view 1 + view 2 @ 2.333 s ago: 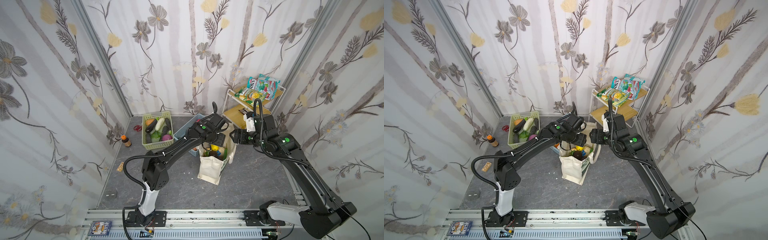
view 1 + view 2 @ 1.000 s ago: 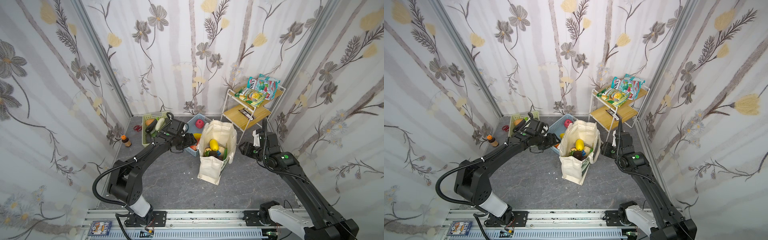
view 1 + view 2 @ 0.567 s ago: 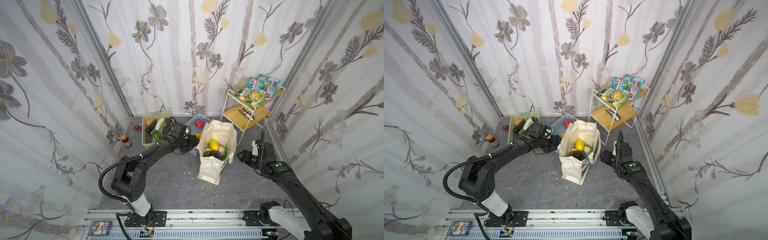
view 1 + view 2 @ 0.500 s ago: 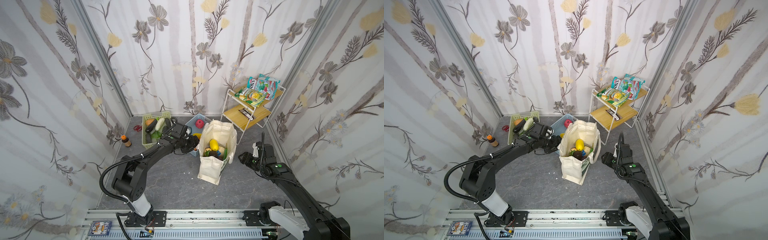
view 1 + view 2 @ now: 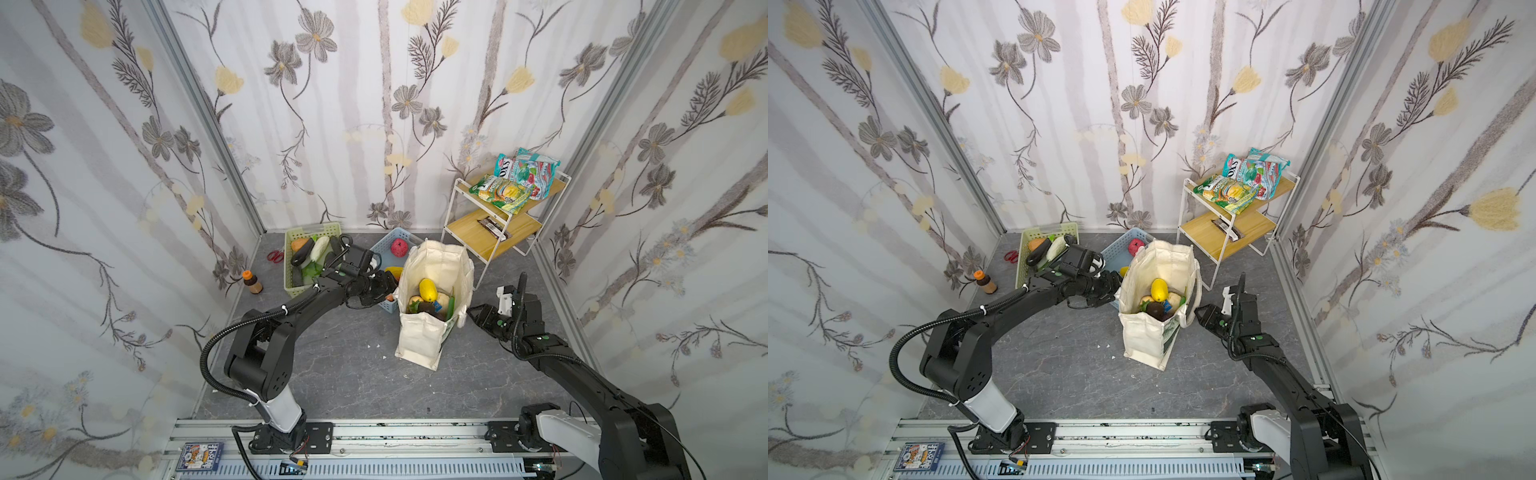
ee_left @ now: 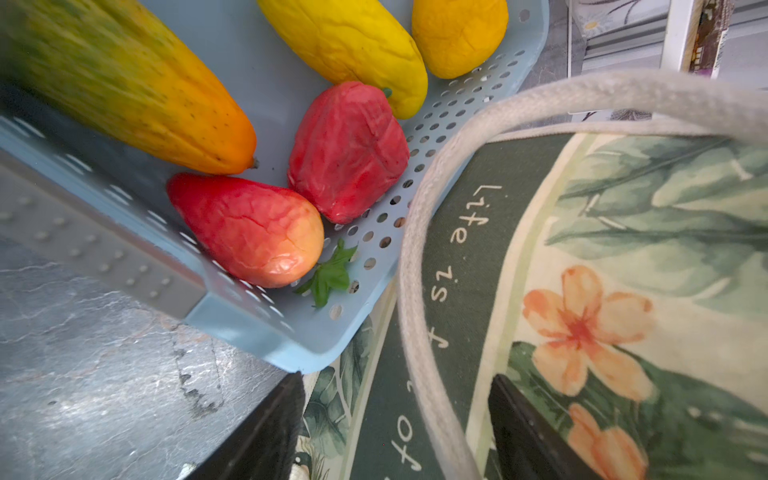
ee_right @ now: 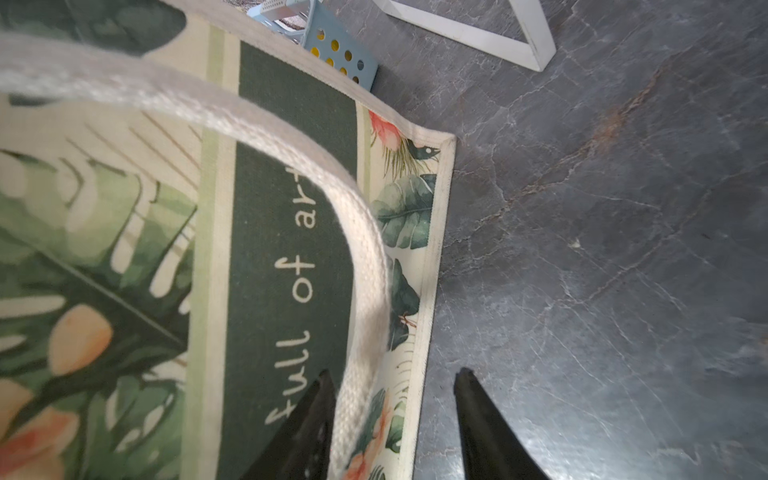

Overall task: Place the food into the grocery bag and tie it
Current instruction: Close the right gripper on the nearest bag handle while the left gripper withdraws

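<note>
beside the cream canvas grocery bag (image 5: 417, 340), both arms' jaws gape astride its cream handles (image 6: 411, 257), seemingly for tying.

Left arm (image 5: 307, 305) stretched forward low, left fingers (image 6: 266, 436) spread apart; right arm (image 5: 573, 370) reaching inward, right fingers (image 7: 486, 436) parted.

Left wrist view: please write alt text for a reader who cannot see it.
The open left gripper straddles the cream handle of a bag printed with green leaves and orange flowers. Beside it, a blue basket holds red, yellow and orange toy fruits.
</note>
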`<state>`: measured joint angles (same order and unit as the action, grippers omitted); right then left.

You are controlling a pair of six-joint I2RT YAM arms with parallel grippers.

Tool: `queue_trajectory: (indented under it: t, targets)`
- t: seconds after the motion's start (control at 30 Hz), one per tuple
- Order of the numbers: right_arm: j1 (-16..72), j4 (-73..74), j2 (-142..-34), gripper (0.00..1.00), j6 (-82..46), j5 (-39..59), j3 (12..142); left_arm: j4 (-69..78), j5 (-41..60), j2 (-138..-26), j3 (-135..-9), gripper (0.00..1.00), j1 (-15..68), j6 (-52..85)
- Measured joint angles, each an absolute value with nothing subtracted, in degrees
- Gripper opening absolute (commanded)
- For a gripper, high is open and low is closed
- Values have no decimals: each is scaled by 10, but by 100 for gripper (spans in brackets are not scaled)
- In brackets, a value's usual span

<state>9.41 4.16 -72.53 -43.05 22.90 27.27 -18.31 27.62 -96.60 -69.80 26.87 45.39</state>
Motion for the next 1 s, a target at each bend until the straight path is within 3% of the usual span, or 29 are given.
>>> queue_trajectory:
  t: [0.33,0.63,1.0]
  targets:
    - [94,126,-773,40,-448,241,264,-187,274,-974,-708,74,255,450]
    - [94,176,-795,27,-462,253,243,-192,272,-978,-737,74,244,437]
    - [95,261,-818,31,-490,285,227,-217,270,-977,-759,74,234,420]
